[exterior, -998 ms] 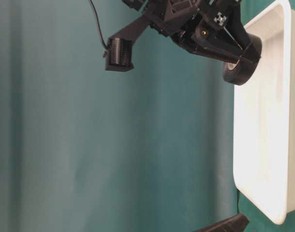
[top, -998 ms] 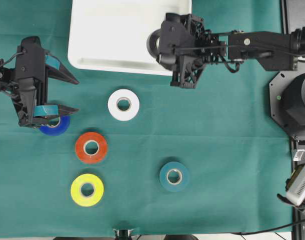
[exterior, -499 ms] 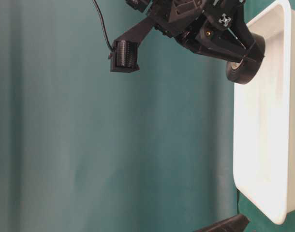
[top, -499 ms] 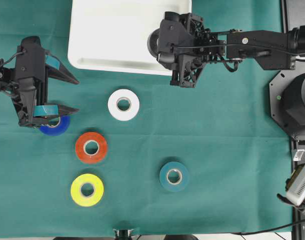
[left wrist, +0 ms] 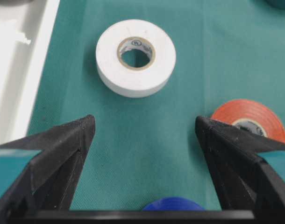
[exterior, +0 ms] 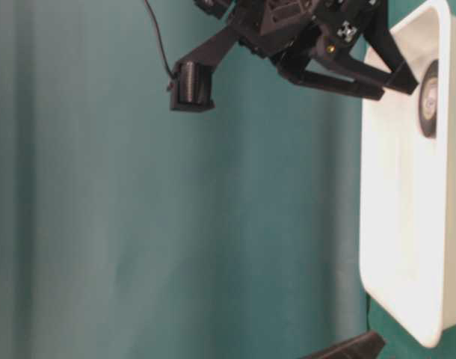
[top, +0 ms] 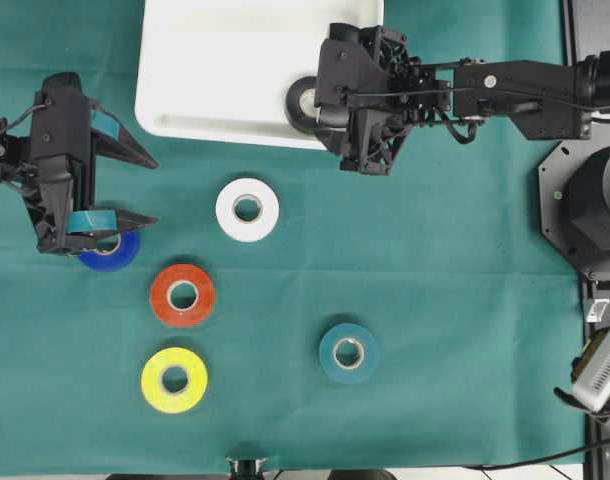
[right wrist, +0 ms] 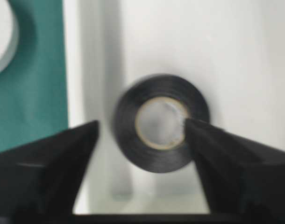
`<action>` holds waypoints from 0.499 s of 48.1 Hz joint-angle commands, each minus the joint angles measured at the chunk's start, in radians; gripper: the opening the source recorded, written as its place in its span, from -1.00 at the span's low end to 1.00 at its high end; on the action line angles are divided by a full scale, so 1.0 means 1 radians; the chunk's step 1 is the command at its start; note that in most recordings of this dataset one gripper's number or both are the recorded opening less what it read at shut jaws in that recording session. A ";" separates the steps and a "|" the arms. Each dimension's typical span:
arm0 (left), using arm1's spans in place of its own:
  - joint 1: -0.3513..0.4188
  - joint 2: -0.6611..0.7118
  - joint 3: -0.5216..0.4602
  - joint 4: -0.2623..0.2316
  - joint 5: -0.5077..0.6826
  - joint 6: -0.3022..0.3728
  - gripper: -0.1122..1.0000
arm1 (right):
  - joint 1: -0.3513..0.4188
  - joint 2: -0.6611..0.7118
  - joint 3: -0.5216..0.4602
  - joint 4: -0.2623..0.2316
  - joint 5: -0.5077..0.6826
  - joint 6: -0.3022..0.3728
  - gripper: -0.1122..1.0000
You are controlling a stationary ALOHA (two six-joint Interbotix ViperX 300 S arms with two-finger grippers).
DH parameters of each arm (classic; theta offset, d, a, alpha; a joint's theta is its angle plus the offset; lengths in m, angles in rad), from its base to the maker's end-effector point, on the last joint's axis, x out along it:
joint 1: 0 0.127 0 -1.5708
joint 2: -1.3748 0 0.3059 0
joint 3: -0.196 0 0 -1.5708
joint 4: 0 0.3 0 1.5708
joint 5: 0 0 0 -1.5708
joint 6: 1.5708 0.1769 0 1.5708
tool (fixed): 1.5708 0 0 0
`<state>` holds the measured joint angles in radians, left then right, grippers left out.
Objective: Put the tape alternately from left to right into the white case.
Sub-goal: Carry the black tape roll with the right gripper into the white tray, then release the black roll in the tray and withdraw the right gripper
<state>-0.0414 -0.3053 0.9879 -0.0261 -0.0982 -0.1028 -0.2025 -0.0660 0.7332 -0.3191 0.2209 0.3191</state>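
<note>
The white case (top: pixel 225 80) — a shallow tray with rounded corners and a raised rim — lies at the top of the overhead view. Inside it, by the near right corner, the black roll (top: pixel 303 104) lies flat with its pale core up. Five rolls lie flat on the green cloth: white (top: pixel 247 209) just below the case, blue (top: pixel 110 250) at far left, red (top: pixel 182 295) and yellow (top: pixel 174 379) below them — and teal (top: pixel 347 352) apart on the right.
</note>
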 commanded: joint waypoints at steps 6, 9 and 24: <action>-0.003 -0.008 -0.015 -0.002 -0.003 0.003 0.92 | 0.000 -0.012 -0.012 -0.002 0.005 0.002 0.71; -0.003 -0.008 -0.015 -0.003 -0.002 0.003 0.92 | -0.002 -0.014 -0.012 -0.003 0.006 0.002 0.72; -0.003 -0.008 -0.012 -0.002 -0.003 0.002 0.92 | 0.000 -0.014 -0.012 -0.003 0.008 0.002 0.71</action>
<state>-0.0414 -0.3053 0.9879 -0.0276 -0.0966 -0.1012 -0.2025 -0.0660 0.7332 -0.3206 0.2316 0.3175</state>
